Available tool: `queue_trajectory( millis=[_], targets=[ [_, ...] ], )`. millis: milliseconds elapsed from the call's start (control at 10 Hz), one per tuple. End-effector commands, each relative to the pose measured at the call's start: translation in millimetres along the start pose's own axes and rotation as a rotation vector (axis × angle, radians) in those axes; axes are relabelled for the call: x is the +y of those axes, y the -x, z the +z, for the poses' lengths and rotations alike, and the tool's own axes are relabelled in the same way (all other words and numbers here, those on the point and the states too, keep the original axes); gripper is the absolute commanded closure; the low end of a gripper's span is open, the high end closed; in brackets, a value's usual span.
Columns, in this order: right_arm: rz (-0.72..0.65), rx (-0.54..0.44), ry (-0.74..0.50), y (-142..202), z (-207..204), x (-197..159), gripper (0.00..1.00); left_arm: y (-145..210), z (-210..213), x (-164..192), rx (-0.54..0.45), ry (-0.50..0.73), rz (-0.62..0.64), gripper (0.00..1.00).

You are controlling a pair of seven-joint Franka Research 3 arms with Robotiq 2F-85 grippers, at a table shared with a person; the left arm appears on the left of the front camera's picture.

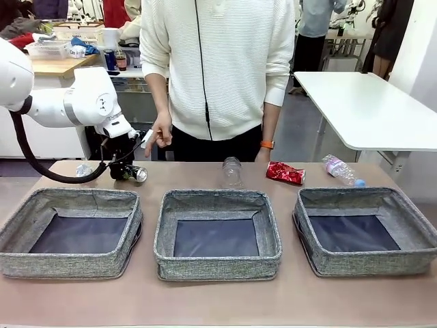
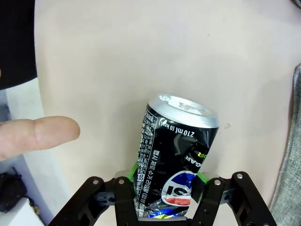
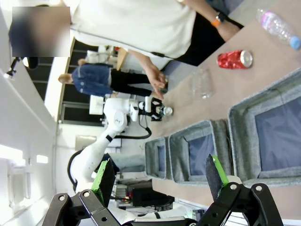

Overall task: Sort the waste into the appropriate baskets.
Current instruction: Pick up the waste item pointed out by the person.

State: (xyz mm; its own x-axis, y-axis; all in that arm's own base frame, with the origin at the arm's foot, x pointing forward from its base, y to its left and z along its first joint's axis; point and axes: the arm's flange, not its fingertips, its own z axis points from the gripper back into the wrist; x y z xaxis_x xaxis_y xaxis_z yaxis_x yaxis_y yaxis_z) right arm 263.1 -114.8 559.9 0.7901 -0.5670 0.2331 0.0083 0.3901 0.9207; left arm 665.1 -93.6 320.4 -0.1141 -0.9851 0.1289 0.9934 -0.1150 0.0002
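Note:
My left gripper (image 1: 127,171) is shut on a dark blue-black drink can (image 1: 138,174) just behind the left basket (image 1: 68,263). The left wrist view has the dented can (image 2: 176,150) between the green pads of my left gripper (image 2: 168,175), over the tan table. A white paper wad (image 1: 83,170) lies to the gripper's left. Along the far edge lie a clear bottle (image 1: 232,171), a crushed red can (image 1: 285,173) and a blue-capped bottle (image 1: 341,169). The middle basket (image 1: 218,263) and right basket (image 1: 369,263) hold nothing. My right gripper (image 3: 162,176) hangs open high above the table.
A person in a white sweater stands at the far side, one hand (image 1: 159,137) hanging close to my left gripper; a fingertip (image 2: 37,134) shows left of the can. A white table (image 1: 369,109) stands behind at the right.

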Motion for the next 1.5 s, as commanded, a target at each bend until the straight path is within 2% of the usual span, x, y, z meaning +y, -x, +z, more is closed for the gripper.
queue_trajectory(
  millis=[0,100,200,300,400,500,600,900,1000,1100,1400],
  targets=[
    [0.021,-0.002,-0.026,-4,0,1,0.0,1,5,-4,-0.02,0.014,0.017,1.0],
    [0.021,-0.002,-0.026,-4,0,1,0.0,1,15,-9,-0.042,0.024,0.032,1.0],
    [0.021,-0.002,-0.026,-4,0,1,0.0,-2,37,-20,-0.087,0.055,0.114,1.0],
    [0.021,-0.002,-0.026,-4,0,1,0.0,-7,74,-40,-0.092,0.109,0.203,1.0],
    [0.021,-0.002,-0.026,-4,0,1,0.0,-15,116,-70,-0.09,0.119,0.225,1.0],
    [0.021,-0.002,-0.026,-4,0,1,0.0,-35,157,-125,-0.103,0.329,0.026,1.0],
    [0.021,-0.002,-0.026,-4,0,1,0.0,-48,183,-171,-0.01,0.215,0.024,1.0],
    [0.021,-0.002,-0.026,-4,0,1,0.0,-66,221,-277,-0.046,0.051,-0.052,1.0],
    [0.021,-0.002,-0.026,-4,0,1,0.0,-60,220,-279,-0.034,-0.026,-0.045,1.0],
    [0.021,-0.002,-0.026,-4,0,1,0.0,-77,236,-252,-0.012,0.146,-0.007,1.0],
    [0.021,-0.002,-0.026,-4,0,1,0.0,-77,236,-252,-0.012,0.146,-0.007,1.0]
  ],
)
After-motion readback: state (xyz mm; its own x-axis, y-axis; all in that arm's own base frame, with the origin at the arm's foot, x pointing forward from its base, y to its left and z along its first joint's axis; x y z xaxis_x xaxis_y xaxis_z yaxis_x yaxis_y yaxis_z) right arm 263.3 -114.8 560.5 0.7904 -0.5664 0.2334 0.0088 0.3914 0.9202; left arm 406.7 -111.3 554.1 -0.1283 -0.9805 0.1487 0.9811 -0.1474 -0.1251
